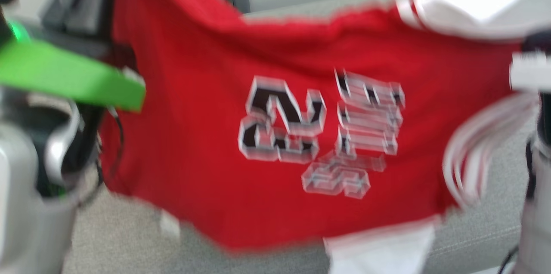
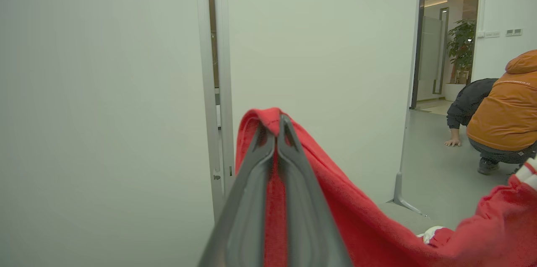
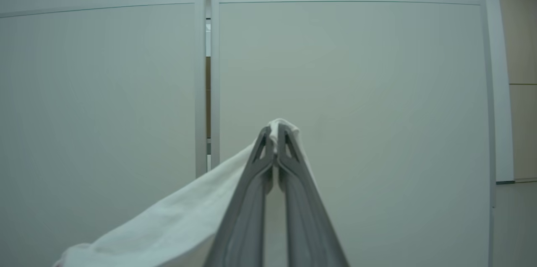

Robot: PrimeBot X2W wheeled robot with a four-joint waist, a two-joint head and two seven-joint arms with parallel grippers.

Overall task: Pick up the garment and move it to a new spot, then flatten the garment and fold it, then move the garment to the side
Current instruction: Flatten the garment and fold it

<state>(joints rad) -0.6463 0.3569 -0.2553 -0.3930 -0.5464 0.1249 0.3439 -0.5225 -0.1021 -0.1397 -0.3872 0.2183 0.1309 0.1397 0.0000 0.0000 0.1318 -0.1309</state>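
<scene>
The garment (image 1: 206, 136) is a red jersey with black-and-white lettering and white striped sleeves. It hangs stretched in the air between my two arms, blurred in the head view. In the left wrist view my left gripper (image 2: 276, 126) is shut on a fold of the garment's red cloth (image 2: 348, 212), which drapes down to the right. My right gripper (image 3: 276, 130) is shut on a white part of the garment (image 3: 180, 225) that trails down to the left. In the head view the fingertips are out of the frame.
A grey cushioned surface (image 1: 129, 239) lies below the hanging jersey. Pale partition panels (image 2: 319, 49) stand ahead in both wrist views. A person in an orange jacket (image 2: 507, 107) crouches on the floor at the right of the left wrist view, near a doorway with a potted plant (image 2: 461, 45).
</scene>
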